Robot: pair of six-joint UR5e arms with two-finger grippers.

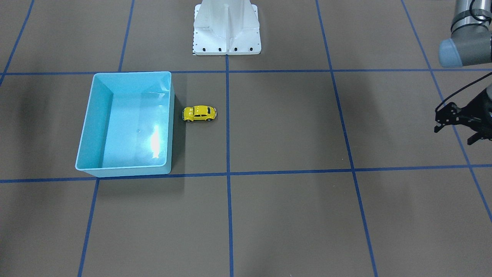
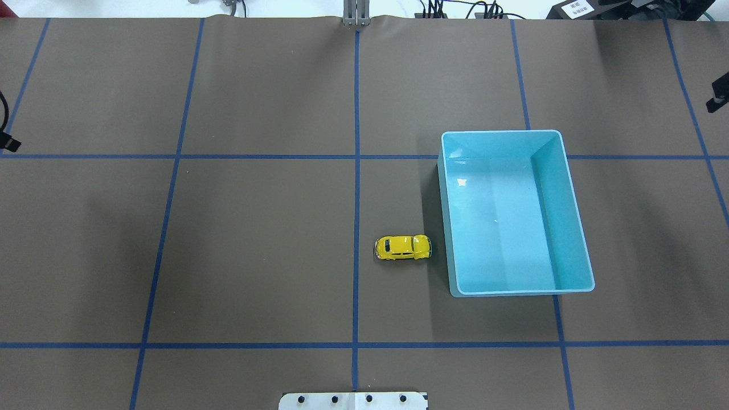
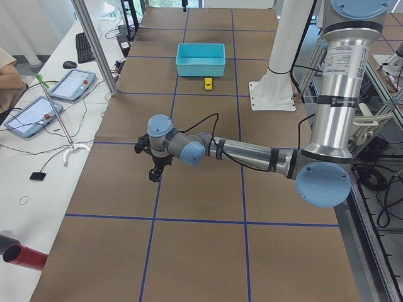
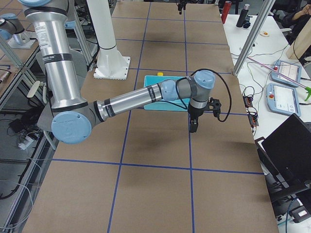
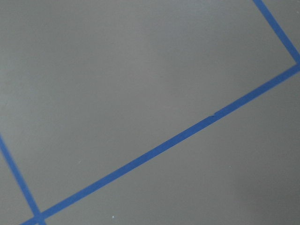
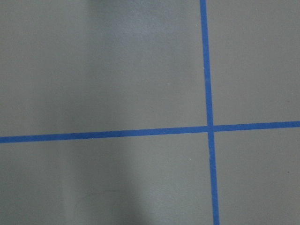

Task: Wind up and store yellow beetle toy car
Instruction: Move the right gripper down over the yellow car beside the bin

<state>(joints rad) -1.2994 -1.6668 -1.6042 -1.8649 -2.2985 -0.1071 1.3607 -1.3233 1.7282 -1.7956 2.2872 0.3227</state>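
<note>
Nothing legible here, honestly: the white label card (image 2: pixel 574 7) and the arm sticker (image 3: pixel 343 60) are too blurry.

Outstretched low to opposite sides: left arm (image 3: pixel 252 151), left pincer (image 1: pixel 455 134) jaws apart; right arm (image 4: pixel 131 99), right pincer (image 4: pixel 193 127) downward.

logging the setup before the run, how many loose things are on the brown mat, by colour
yellow: 1, the toy car
turquoise: 1, the bin
total: 2
</note>
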